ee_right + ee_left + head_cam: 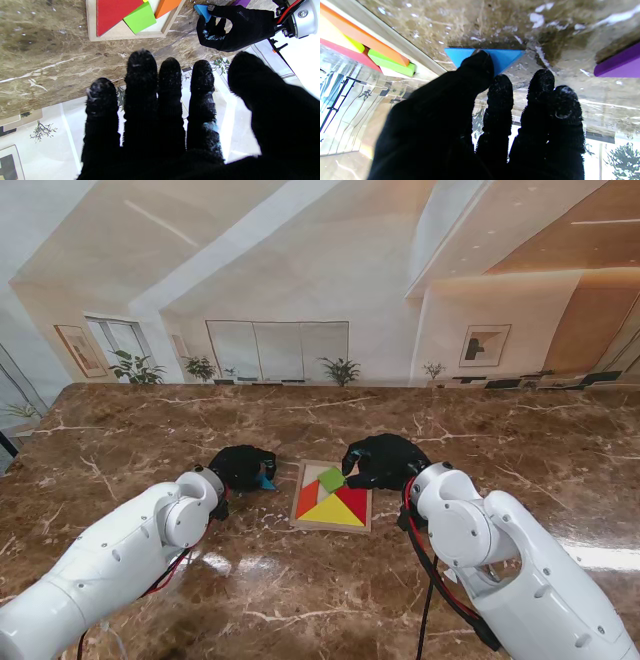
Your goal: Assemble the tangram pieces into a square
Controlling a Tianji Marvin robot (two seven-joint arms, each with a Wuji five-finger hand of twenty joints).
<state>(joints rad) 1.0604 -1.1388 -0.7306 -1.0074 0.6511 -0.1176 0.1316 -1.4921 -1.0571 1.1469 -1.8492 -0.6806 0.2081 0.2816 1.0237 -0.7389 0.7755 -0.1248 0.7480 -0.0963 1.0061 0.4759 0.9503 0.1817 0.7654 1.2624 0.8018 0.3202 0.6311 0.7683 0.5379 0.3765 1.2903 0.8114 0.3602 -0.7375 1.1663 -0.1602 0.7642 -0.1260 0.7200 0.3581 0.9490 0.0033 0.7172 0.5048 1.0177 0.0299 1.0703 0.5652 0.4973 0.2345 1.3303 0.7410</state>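
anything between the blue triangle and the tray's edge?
Nothing. Left wrist view shows only bare marble between the blue triangle and the wooden tray. The left hand has its thumb on the triangle.

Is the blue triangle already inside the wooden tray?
No, the blue triangle lies on the marble table outside the wooden tray, at the fingertips of the left hand.

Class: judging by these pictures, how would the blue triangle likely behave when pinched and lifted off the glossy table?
The blue triangle looks like a thick, rigid block, so it probably won't bend. Its flat faces suggest it slides rather than rolls. The left hand pinches it across the middle, so it might pivot.
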